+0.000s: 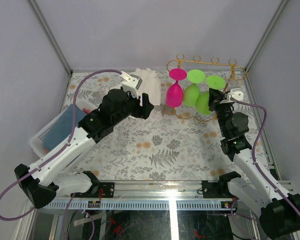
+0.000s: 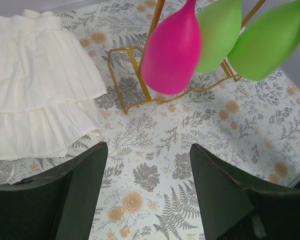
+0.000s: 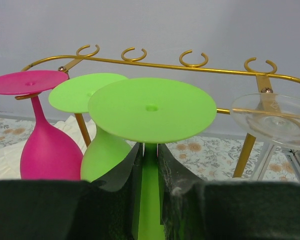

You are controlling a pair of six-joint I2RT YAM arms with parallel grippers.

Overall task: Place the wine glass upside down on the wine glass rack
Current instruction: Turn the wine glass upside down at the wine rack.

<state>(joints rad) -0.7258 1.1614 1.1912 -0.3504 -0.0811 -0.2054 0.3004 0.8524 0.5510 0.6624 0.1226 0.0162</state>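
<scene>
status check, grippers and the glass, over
Left gripper open, empty. Right gripper shut on green wine glass stem, glass inverted at the rack. Second green glass and clear glass close on either side.

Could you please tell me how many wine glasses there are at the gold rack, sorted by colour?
Pink wine glass: 1
Green wine glasses: 2
Clear wine glass: 1
Total: 4

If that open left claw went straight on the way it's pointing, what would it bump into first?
Probably the pink wine glass hanging upside down on the gold rack: the left gripper points roughly at its bowl. Depth is hard to judge, so it might pass just beneath.
</scene>
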